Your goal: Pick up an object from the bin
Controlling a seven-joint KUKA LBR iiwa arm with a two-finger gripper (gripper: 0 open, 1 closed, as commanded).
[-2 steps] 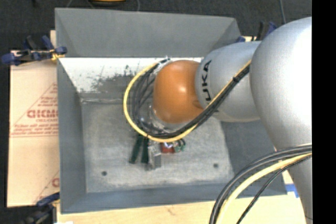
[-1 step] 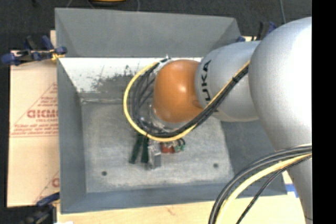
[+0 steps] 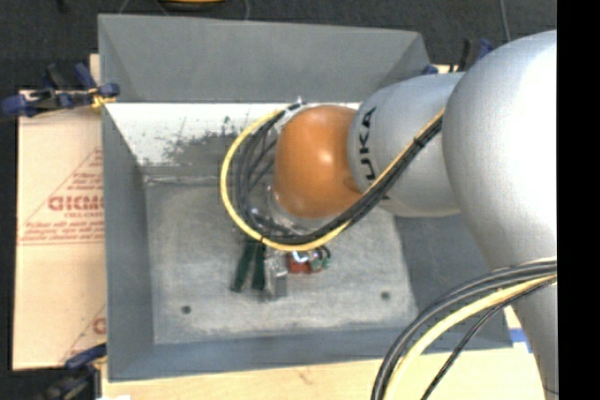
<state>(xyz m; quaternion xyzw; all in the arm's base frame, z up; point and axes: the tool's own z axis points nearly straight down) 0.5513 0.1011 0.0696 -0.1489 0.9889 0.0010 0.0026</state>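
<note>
- The large silver-grey robot arm (image 3: pixel 441 145) is reaching in from the view's right and bending down over the middle of the grey metal bin (image 3: pixel 187 229). The approach is looking done.
- Its rounded orange wrist cover (image 3: pixel 314 159), ringed by yellow and black cables, is sitting directly above the jaws and hiding much of them.
- The gripper (image 3: pixel 275 274) is pointing down close to the bin floor. I cannot tell whether the jaws are spread or pressed together. Nothing is showing as lifted, so gripping and raising are seemingly remaining.
- A dark green elongated thing (image 3: pixel 248 267) is lying just beside the jaws, towards the view's left.
- A small red-and-green piece (image 3: pixel 309 263) is lying just beside them on the opposite side. I cannot tell which of the two is being targeted.
</note>
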